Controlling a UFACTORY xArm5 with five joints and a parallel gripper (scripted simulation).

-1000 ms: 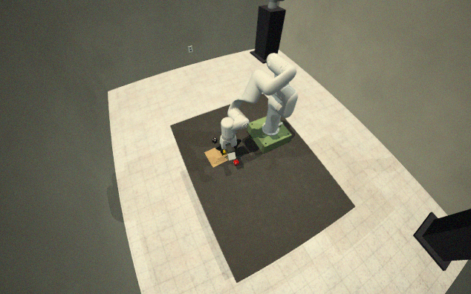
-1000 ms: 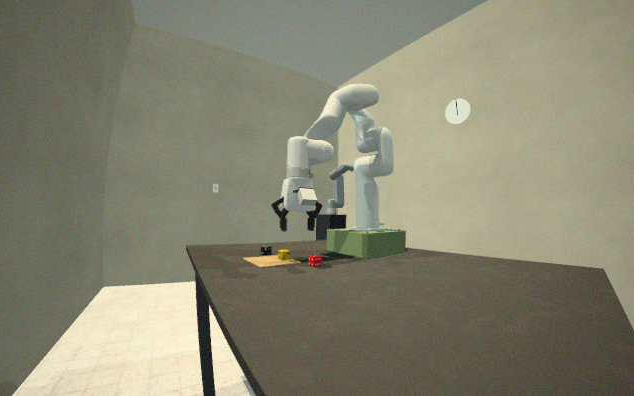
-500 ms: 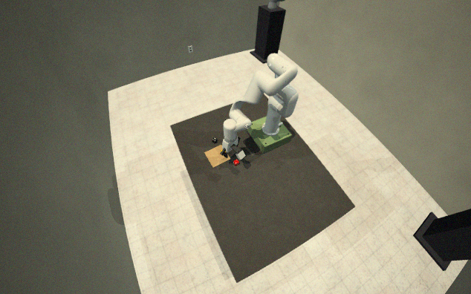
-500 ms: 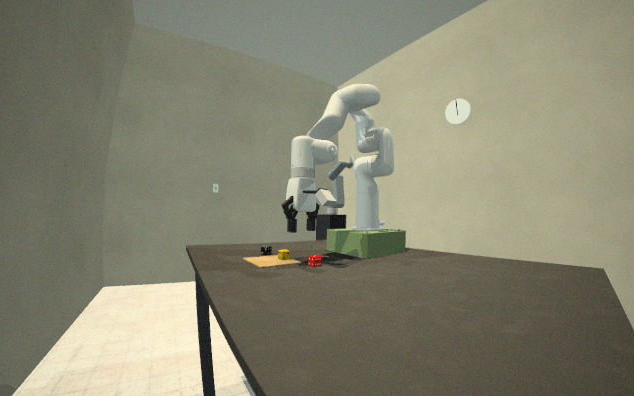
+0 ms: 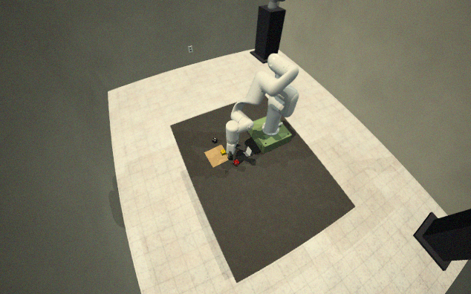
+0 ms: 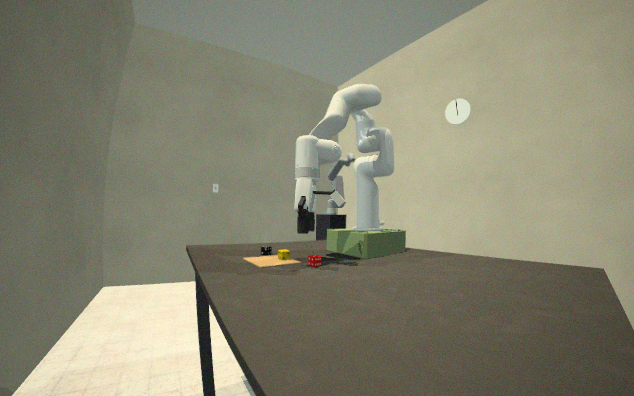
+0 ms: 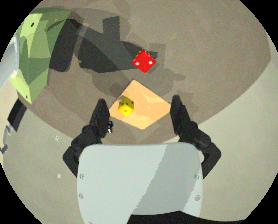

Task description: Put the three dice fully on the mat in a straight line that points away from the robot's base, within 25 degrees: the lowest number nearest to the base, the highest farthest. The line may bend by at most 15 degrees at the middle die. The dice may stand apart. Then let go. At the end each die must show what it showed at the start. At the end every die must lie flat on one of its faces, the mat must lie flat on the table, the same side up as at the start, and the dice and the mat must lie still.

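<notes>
My wide-open, empty black gripper (image 5: 230, 157) (image 6: 306, 222) (image 7: 138, 104) hovers beside the square tan mat (image 5: 215, 157) (image 6: 266, 262) (image 7: 146, 111), which holds one yellow die (image 5: 223, 152) (image 6: 284, 254) (image 7: 126, 106).

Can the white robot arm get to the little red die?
Probably yes: the red cube die sits off the mat, nothing seems piled on it, and the gripper is open above the table.

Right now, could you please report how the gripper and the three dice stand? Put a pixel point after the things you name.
Black-fingered gripper (image 6: 306, 227) (image 7: 138, 104) open, empty, above the table. Yellow die (image 5: 223, 152) (image 6: 284, 255) (image 7: 125, 106) on tan square mat (image 5: 214, 159) (image 6: 264, 262) (image 7: 145, 116); red (image 5: 236, 162) (image 6: 314, 261) (image 7: 144, 61) and black dice (image 5: 215, 140) (image 6: 266, 250) off it.
</notes>
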